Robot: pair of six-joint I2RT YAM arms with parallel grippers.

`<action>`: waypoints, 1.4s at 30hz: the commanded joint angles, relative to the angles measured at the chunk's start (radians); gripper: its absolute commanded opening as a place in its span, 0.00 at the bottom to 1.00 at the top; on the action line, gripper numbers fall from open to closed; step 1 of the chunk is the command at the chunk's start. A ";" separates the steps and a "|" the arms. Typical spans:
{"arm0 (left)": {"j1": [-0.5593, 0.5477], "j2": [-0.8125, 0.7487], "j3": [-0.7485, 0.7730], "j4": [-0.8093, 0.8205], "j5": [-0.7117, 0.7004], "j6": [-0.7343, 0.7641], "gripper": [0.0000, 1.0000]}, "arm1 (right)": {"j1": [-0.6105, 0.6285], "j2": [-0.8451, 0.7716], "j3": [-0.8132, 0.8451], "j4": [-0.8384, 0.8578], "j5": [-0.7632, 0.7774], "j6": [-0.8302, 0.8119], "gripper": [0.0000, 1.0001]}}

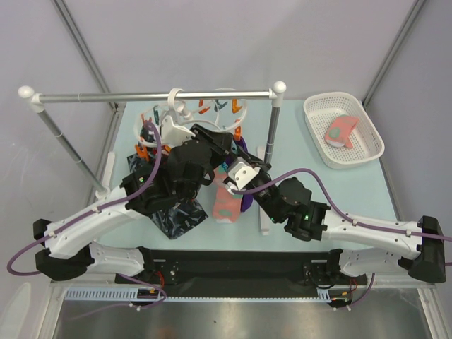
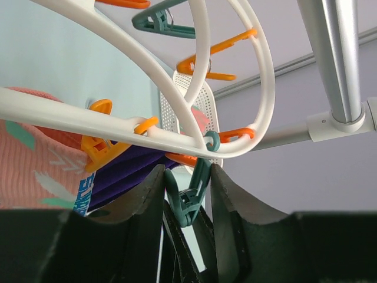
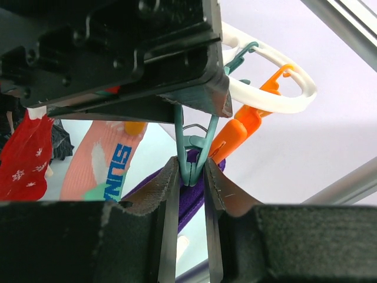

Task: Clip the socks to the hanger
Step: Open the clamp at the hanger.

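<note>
Teal table [image 1: 296, 152] beneath hanger [image 2: 59, 112], grey walls [image 1: 212, 42]

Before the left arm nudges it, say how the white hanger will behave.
The hanger hangs from the rail by one hook, so it would probably swing. Its thin plastic rings look light, perhaps flexible. The dangling clothespins would likely sway.

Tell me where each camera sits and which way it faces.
Top external: above and behind, looking down at the table; left arm, right arm, hanger.
Left wrist: under the hanger, looking up; left gripper open around a teal clothespin.
Right wrist: looking up; right gripper below, left gripper overhead.
Shared: both wrist views show that clothespin.
</note>
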 commanded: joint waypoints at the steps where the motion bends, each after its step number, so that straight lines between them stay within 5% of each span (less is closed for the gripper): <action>1: -0.003 -0.015 -0.004 0.034 -0.017 0.036 0.39 | 0.012 -0.026 0.002 0.073 -0.026 -0.014 0.00; 4: -0.003 -0.009 -0.003 0.028 -0.009 0.028 0.53 | 0.012 -0.020 0.001 0.071 -0.038 -0.012 0.00; 8: 0.003 -0.010 -0.009 0.031 -0.003 0.037 0.50 | 0.012 -0.017 -0.001 0.080 -0.039 -0.019 0.00; 15: 0.011 -0.026 -0.030 0.071 0.017 0.072 0.15 | 0.013 -0.014 0.005 0.071 -0.041 -0.016 0.00; 16: 0.011 -0.026 -0.030 0.068 0.017 0.072 0.01 | 0.012 -0.013 0.008 0.065 -0.027 -0.011 0.00; 19: 0.014 -0.029 -0.033 0.051 0.015 0.056 0.00 | 0.012 -0.019 0.011 0.022 0.003 0.014 0.26; 20: 0.014 -0.033 -0.039 0.049 0.015 0.052 0.00 | 0.012 -0.026 0.007 0.013 0.014 0.035 0.42; 24: 0.016 -0.036 -0.042 0.040 0.021 0.045 0.00 | 0.013 -0.135 -0.058 -0.021 0.065 0.105 0.72; 26: 0.017 -0.038 -0.041 0.037 0.026 0.052 0.00 | 0.012 -0.178 -0.071 -0.077 0.089 0.154 0.80; 37: 0.020 -0.067 -0.055 0.040 0.046 0.068 0.00 | -0.082 -0.434 -0.049 -0.574 0.347 0.610 0.79; 41: 0.020 -0.082 -0.085 0.055 0.053 0.066 0.00 | -0.336 -0.418 0.025 -0.787 0.301 0.857 0.76; 42: 0.020 -0.084 -0.090 0.057 0.057 0.065 0.00 | -0.494 -0.395 0.036 -0.849 0.274 0.888 0.76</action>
